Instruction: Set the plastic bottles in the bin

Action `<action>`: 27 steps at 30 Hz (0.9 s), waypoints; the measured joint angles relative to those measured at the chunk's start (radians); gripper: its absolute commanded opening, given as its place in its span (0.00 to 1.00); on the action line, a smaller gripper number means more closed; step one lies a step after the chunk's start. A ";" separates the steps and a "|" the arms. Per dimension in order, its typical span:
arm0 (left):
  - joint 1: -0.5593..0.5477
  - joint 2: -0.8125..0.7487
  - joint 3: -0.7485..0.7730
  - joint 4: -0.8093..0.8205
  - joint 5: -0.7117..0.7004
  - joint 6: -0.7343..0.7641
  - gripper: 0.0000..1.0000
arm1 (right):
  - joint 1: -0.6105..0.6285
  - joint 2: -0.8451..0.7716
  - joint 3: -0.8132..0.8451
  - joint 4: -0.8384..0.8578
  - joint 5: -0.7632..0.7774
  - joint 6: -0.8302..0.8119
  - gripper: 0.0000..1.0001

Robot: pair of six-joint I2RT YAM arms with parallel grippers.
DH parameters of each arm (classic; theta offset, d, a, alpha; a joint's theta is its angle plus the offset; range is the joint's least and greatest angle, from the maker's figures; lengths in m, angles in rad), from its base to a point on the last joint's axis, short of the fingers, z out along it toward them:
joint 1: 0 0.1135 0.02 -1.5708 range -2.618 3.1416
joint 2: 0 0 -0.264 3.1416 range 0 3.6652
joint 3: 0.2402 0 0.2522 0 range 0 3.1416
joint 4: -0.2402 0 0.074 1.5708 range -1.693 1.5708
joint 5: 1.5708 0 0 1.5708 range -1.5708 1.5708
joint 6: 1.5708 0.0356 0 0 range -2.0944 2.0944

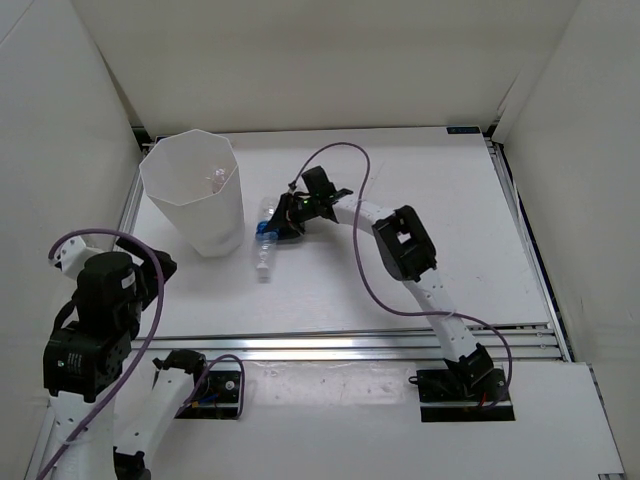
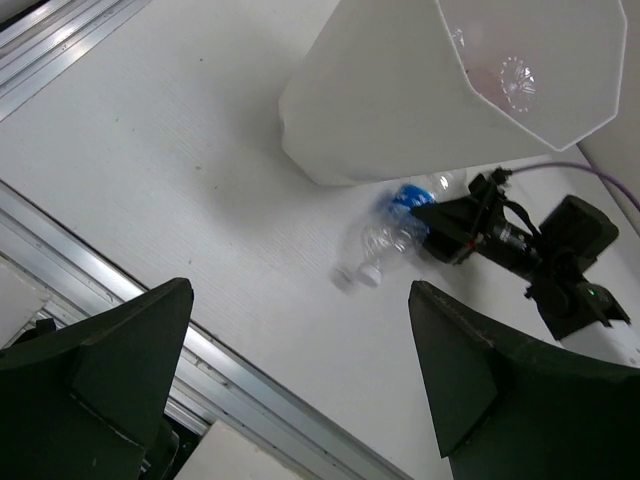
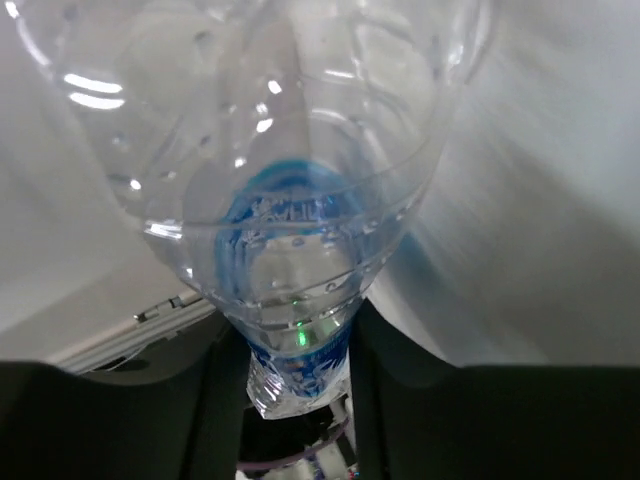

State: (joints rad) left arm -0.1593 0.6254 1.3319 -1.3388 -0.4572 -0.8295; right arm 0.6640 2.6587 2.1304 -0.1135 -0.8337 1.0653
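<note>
Right claw [image 1: 286, 222] is clamped on the blue-labelled bottle [image 1: 264, 250]. The bottle lies on the worktop [image 1: 450, 200], long axis near to far, cap toward the arms. Bin [image 1: 215, 225] stands just left of it; judged: lift must clear the rim. Left claw [image 2: 298, 295] is wide, empty, well apart.

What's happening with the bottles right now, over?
Right jaws shut on blue-labelled bottle, lying on table beside bin. Left jaws open, empty. Second bottle already inside bin. Nothing blocking.
</note>
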 measured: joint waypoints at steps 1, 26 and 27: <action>0.000 -0.011 -0.009 0.000 -0.003 -0.008 1.00 | -0.011 -0.053 -0.077 -0.002 0.001 -0.010 0.15; -0.005 0.010 0.037 -0.002 0.035 0.133 1.00 | 0.129 -0.381 0.441 0.173 0.490 -0.198 0.25; -0.006 0.027 0.051 -0.001 0.043 0.154 1.00 | 0.143 -0.364 0.444 0.180 0.517 -0.244 0.28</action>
State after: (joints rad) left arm -0.1658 0.6525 1.3827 -1.3399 -0.4145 -0.6754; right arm 0.8066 2.2948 2.5740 0.0666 -0.3168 0.8215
